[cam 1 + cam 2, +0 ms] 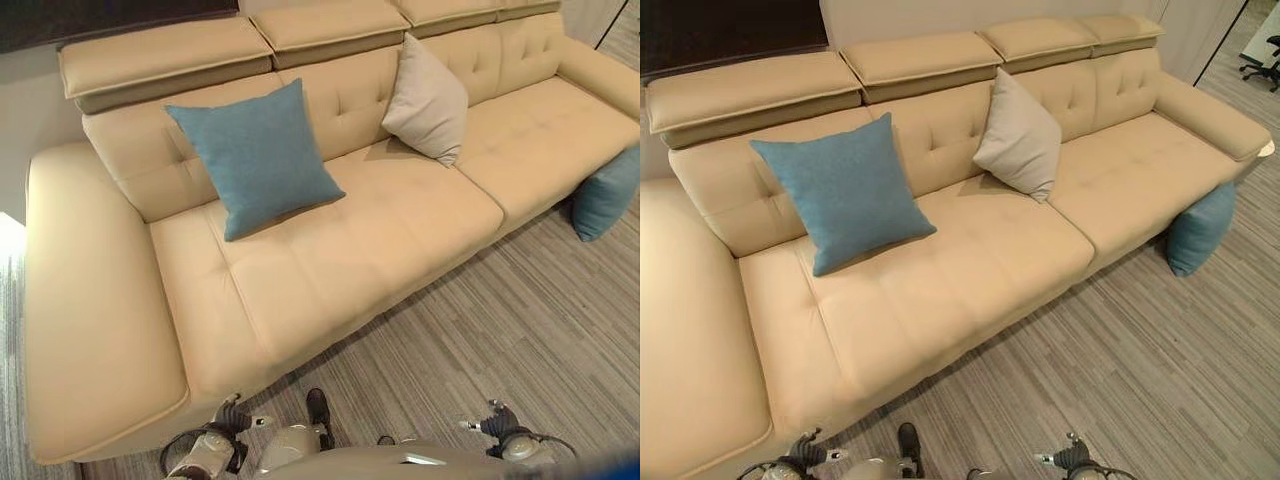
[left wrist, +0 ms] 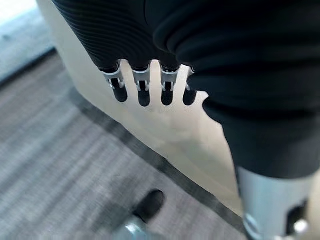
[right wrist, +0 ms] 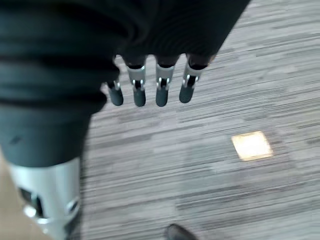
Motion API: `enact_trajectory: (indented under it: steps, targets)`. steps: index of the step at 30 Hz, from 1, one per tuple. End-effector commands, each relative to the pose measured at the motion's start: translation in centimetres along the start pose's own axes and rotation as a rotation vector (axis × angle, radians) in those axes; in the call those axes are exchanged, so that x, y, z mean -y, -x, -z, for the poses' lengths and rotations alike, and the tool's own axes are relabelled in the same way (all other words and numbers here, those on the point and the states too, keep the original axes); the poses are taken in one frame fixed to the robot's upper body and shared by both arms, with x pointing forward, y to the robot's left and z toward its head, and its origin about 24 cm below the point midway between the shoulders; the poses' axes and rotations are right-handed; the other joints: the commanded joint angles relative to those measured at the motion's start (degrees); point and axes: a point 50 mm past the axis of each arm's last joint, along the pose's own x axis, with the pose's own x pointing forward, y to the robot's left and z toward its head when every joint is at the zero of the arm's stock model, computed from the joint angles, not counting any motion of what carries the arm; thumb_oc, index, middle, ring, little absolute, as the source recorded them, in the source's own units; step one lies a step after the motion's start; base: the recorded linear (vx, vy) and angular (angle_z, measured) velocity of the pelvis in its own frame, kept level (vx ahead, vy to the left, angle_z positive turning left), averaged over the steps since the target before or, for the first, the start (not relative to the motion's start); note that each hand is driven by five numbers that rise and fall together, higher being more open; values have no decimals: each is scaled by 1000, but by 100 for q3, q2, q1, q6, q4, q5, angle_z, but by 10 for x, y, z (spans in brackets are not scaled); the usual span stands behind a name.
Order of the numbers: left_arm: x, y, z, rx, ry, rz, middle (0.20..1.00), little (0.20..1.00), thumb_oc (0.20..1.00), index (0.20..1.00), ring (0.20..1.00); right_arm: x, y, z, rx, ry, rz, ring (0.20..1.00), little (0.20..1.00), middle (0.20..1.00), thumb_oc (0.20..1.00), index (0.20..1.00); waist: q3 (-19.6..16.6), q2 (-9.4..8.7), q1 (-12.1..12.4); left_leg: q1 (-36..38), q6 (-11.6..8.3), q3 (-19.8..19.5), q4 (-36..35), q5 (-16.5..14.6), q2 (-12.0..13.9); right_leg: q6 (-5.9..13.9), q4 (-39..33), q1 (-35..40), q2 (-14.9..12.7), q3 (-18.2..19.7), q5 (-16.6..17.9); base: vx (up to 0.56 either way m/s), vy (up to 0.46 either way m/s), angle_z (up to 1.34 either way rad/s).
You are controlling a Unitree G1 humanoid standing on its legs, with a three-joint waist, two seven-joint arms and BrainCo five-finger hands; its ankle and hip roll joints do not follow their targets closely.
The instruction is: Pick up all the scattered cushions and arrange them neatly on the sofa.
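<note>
**Two cushions up, one on the floor**

Your left hand (image 2: 145, 85) hangs with fingers relaxed, holding nothing, by the sofa (image 1: 330, 270). On the seat: a blue cushion (image 1: 255, 155), then a beige cushion (image 1: 428, 100) (both leaning on the backrest). Another blue one (image 1: 1200, 228) sits on the floor against the sofa's right end. Your right hand (image 3: 150, 85) hangs loose and empty too.

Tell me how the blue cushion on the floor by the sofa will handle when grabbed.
The blue cushion on the floor looks plump and woven, so it is probably light and grippy. It leans on the sofa front, so a push would likely topple it, not roll it.
</note>
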Motion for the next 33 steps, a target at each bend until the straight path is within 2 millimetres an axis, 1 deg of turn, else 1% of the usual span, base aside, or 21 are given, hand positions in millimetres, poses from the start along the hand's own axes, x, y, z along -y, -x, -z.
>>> enact_trajectory:
  steps: [1, 2, 3, 4, 5, 6, 7, 10, 13, 14, 15, 17, 18, 19, 20, 21, 24, 28, 30, 32, 33]
  targets:
    - [-1, -4, -23, 64, -24, 2, 1000, 1000, 1000, 1000, 1000, 21, -5, -12, 22, -42, 70, 1000, 1000, 1000, 1000, 1000, 163, -52, -130, 234, 493, -906, 980, -936, 85, 399, -355, -161, -98, 121, 551, -24, -43, -13]
    - [0, -4, -25, 69, -24, 5, 1000, 1000, 1000, 1000, 1000, 20, -5, -11, 14, -46, 69, 1000, 1000, 1000, 1000, 1000, 178, -53, -145, 202, 476, -931, 1099, -950, 98, 384, -409, -121, -86, 128, 568, -70, -33, -14]
    - [5, -4, -32, 91, -11, 15, 1000, 1000, 1000, 1000, 1000, 17, -4, -7, -2, -40, 66, 1000, 1000, 1000, 1000, 1000, 250, -64, -84, 72, 425, -1430, 1241, -936, -61, 361, -531, -113, -58, 285, 663, -57, 7, -16]
    - [7, -4, -34, 96, -6, 19, 1000, 1000, 1000, 1000, 1000, 17, -4, -6, -7, -34, 67, 1000, 1000, 1000, 1000, 1000, 280, -50, -32, 41, 427, -1778, 1138, -911, -205, 370, -525, -130, -40, 363, 707, -51, 32, 3]
    - [10, -4, -35, 96, -2, 27, 1000, 1000, 1000, 1000, 1000, 17, -4, -5, -7, -32, 69, 1000, 1000, 1000, 1000, 1000, 281, -31, -18, 47, 439, -1976, 1026, -905, -287, 377, -523, -143, -22, 416, 721, -4, 22, -84]
    - [10, -4, -35, 96, -2, 27, 1000, 1000, 1000, 1000, 1000, 17, -4, -5, -7, -32, 69, 1000, 1000, 1000, 1000, 1000, 282, -31, -19, 49, 439, -1976, 1025, -905, -287, 377, -524, -141, -22, 416, 721, 40, 100, -114]
    - [14, -3, -28, 67, -20, 39, 1000, 1000, 1000, 1000, 1000, 17, -4, -1, -20, -44, 69, 1000, 1000, 1000, 1000, 1000, 196, 41, -75, 215, 483, -1978, 639, -841, -277, 396, -521, -153, 17, 540, 700, 47, 137, -119]
    - [16, -3, -27, 66, -55, 47, 1000, 1000, 1000, 1000, 1000, 17, -4, -2, -20, -45, 72, 1000, 1000, 1000, 1000, 1000, 174, 82, -142, 309, 530, -1957, 452, -782, -314, 452, -394, -306, 13, 679, 732, 28, 135, -40]
    - [12, -4, -33, 87, -66, 40, 1000, 1000, 1000, 1000, 1000, 14, -3, -4, -15, -36, 64, 1000, 1000, 1000, 1000, 1000, 236, 119, -141, 399, 638, -1788, 250, -736, -318, 554, -174, -539, -15, 831, 767, -34, 198, -79]
    - [8, -5, -36, 95, -59, 25, 1000, 1000, 1000, 1000, 1000, 17, -5, -11, 2, -33, 73, 1000, 1000, 1000, 1000, 1000, 320, 159, -124, 408, 690, -1635, 204, -722, -289, 627, 90, -757, -39, 800, 784, -85, 139, -85]
    - [6, -6, -36, 96, -58, 19, 1000, 1000, 1000, 1000, 1000, 17, -5, -14, 12, -29, 74, 1000, 1000, 1000, 1000, 1000, 351, 156, -106, 431, 703, -1543, 178, -725, -264, 662, 191, -838, -74, 718, 804, -91, 111, -110]
    - [2, -6, -36, 93, -50, 6, 1000, 1000, 1000, 1000, 1000, 18, -6, -20, 31, -22, 78, 1000, 1000, 1000, 1000, 1000, 401, 156, -38, 495, 710, -1362, 116, -741, -221, 716, 256, -948, -222, 327, 871, -37, 21, -132]
    - [1, -6, -34, 83, -42, 0, 1000, 1000, 1000, 1000, 1000, 19, -7, -25, 47, -13, 83, 1000, 1000, 1000, 1000, 1000, 405, 168, 48, 608, 683, -1150, 20, -744, -161, 689, 188, -936, -441, -381, 925, 2, -30, -116]
    - [-1, -7, -33, 77, -37, -3, 1000, 1000, 1000, 1000, 1000, 20, -7, -27, 56, -9, 89, 1000, 1000, 1000, 1000, 1000, 396, 182, 73, 649, 672, -1065, -16, -746, -127, 668, 190, -953, -511, -656, 930, 6, -34, -106]
    - [-1, -7, -33, 77, -37, -3, 1000, 1000, 1000, 1000, 1000, 20, -7, -27, 56, -9, 89, 1000, 1000, 1000, 1000, 1000, 398, 183, 70, 652, 671, -1069, -20, -744, -127, 668, 191, -951, -511, -659, 929, 46, -63, -68]
    - [-1, -7, -31, 71, -37, -4, 1000, 1000, 1000, 1000, 1000, 22, -7, -27, 55, -9, 95, 1000, 1000, 1000, 1000, 1000, 369, 190, 72, 705, 663, -994, -30, -759, -111, 652, 115, -903, -546, -897, 905, 67, -71, -57]
    - [1, -6, -30, 65, -43, 6, 1000, 1000, 1000, 1000, 1000, 22, -7, -24, 43, -16, 95, 1000, 1000, 1000, 1000, 1000, 358, 178, 34, 750, 641, -992, 4, -788, -116, 599, -29, -789, -479, -811, 843, 83, -107, -15]
    - [11, -6, -36, 71, 14, 25, 1000, 1000, 1000, 1000, 1000, 23, -6, -18, 31, -67, 100, 1000, 1000, 1000, 1000, 1000, 292, 163, -69, 748, 421, -1026, 536, -992, 7, 430, -347, -480, -289, -599, 770, 154, -228, 15]
    - [14, -6, -44, 95, 19, 33, 1000, 1000, 1000, 1000, 1000, 23, -6, -17, 30, -75, 102, 1000, 1000, 1000, 1000, 1000, 374, 100, -103, 471, 280, -951, 1359, -1054, 134, 342, -406, -340, -288, -599, 728, 78, -195, 17]
    - [16, -6, -53, 127, 19, 39, 1000, 1000, 1000, 1000, 1000, 24, -6, -16, 20, -67, 105, 1000, 1000, 1000, 1000, 1000, 477, 52, -85, 118, 195, -990, 2206, -887, 213, 235, -464, -217, -262, -582, 696, 66, -146, 20]
    - [16, -6, -53, 127, 19, 39, 1000, 1000, 1000, 1000, 1000, 24, -6, -16, 20, -67, 105, 1000, 1000, 1000, 1000, 1000, 476, 62, -90, 94, 192, -1000, 2244, -904, 225, 231, -465, -220, -250, -590, 697, 135, -147, 3]
